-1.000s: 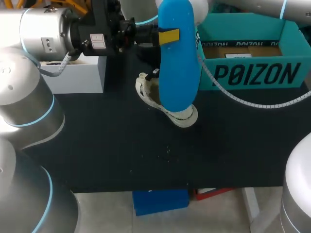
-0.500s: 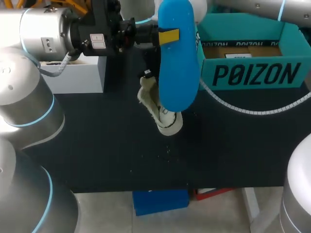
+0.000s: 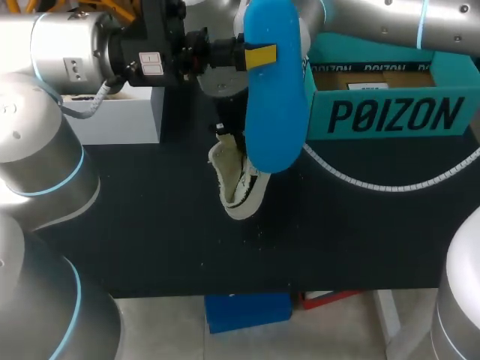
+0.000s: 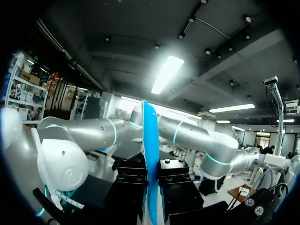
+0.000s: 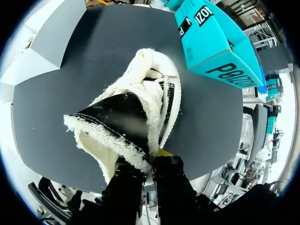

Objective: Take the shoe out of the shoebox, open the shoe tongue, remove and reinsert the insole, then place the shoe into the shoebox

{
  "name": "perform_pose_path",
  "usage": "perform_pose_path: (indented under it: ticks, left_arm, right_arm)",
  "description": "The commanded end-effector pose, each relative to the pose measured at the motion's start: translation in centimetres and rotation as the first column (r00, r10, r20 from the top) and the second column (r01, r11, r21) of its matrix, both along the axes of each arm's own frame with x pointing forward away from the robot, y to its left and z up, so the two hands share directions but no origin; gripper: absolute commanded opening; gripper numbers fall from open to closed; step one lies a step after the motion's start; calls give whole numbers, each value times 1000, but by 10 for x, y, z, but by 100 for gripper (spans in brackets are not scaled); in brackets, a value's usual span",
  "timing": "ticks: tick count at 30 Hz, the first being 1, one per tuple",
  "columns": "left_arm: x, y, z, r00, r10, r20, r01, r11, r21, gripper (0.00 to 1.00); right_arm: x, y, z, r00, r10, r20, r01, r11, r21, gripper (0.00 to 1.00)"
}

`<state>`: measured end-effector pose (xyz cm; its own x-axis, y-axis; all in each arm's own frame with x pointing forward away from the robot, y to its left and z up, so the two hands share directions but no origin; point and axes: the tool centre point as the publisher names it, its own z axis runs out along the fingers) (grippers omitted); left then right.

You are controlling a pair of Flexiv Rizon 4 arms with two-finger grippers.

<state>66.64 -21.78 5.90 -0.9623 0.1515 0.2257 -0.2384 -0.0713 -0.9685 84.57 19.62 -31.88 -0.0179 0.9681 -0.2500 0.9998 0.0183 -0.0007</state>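
The blue insole (image 3: 274, 90) stands upright high over the table, with my left gripper (image 3: 251, 55) shut on its edge. The left wrist view sees the insole (image 4: 149, 154) edge-on, and my left gripper (image 4: 151, 194) clamps it from both sides. The fleece-lined black and white shoe (image 3: 236, 180) hangs toe-down beneath the insole. My right gripper (image 5: 151, 164) is shut on the fleece rim of the shoe (image 5: 136, 117) at its opening. In the head view the insole hides part of that gripper. The teal shoebox (image 3: 390, 112) stands open at the back right.
A white box (image 3: 112, 112) stands at the back left. A white coiled cable (image 3: 375, 180) from my right arm hangs across the table in front of the shoebox (image 5: 211, 42). The black table (image 3: 150, 225) is bare in front.
My right arm has swung the shoe from lying sideways under the insole to hanging toe-down, a little to the left. The left arm and the insole have stayed put.
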Motion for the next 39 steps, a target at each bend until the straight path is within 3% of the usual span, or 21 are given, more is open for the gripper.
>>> perform_pose_path:
  ticks: [1, 6, 15, 30, 31, 32, 33, 34, 39]
  left_arm:
    - [-1, -1, -1, 1000, 3, -1, -3, 1000, 2, 0]
    - [-1, -1, -1, 1000, 3, -1, -3, 1000, 2, 0]
    - [-1, -1, -1, 1000, 3, -1, -3, 1000, 2, 0]
    - [-1, -1, -1, 1000, 3, -1, -3, 1000, 2, 0]
    - [-1, -1, -1, 1000, 3, -1, -3, 1000, 2, 0]
    - [-1, -1, -1, 1000, 3, -1, -3, 1000, 2, 0]
    - [-1, -1, -1, 1000, 3, -1, -3, 1000, 2, 0]
    - [-1, -1, -1, 1000, 3, -1, -3, 1000, 2, 0]
    - [-1, -1, -1, 1000, 3, -1, -3, 1000, 2, 0]
  right_arm:
    - [1, 8, -11, 1000, 15, -5, -15, 1000, -13, 0]
    - [4, 6, -24, 999, 34, -14, -34, 999, -11, 0]
    - [2, -2, -45, 996, -65, -57, 63, 997, -42, 0]
    - [-10, -24, -62, 981, -175, -88, 176, 984, 3, 0]
    - [-10, -27, -60, 979, -183, -91, 185, 983, 13, 9]
    - [-10, -29, -59, 977, -190, -93, 192, 981, 18, 35]
    - [-10, -31, -56, 976, -195, -94, 199, 979, 32, 85]
    - [-10, -33, -53, 976, -196, -94, 201, 978, 46, 100]
    - [-8, -40, -28, 972, -203, -119, 222, 958, 180, 100]
